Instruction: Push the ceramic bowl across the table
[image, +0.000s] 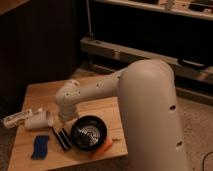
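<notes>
From where I stand, the wooden desk (40, 95) sits low on the left side of the room. At its far left edge lies a rounded white object (12, 119), partly hanging over the side. Just right of it a white cup (39, 120) lies tipped on its side; I cannot see whether anything is in it. Below the cup, near the front edge, is a small blue object (40, 146) lying flat on the wood.

Next comes the end effector (62, 139), dark and low over the desk. It sits between the blue object and the bowl, just beside the bowl's left rim. I cannot tell whether it is spread or pressed together, nor whether it actually touches the bowl.

The ceramic bowl (75, 134) is dark and stands upright near the front right corner of the desk. A pale gleam shows in its bottom, and I cannot make out whether that is shine or something lying inside. A small orange object (104, 146) lies against the bowl's lower right side, close to the desk's edge.

The thick white arm (150, 115) fills the right of the scene. It bends at a rounded joint (70, 95) over the desk and comes down to the end effector. Behind it, dark shelving (150, 30) runs along the back wall.
</notes>
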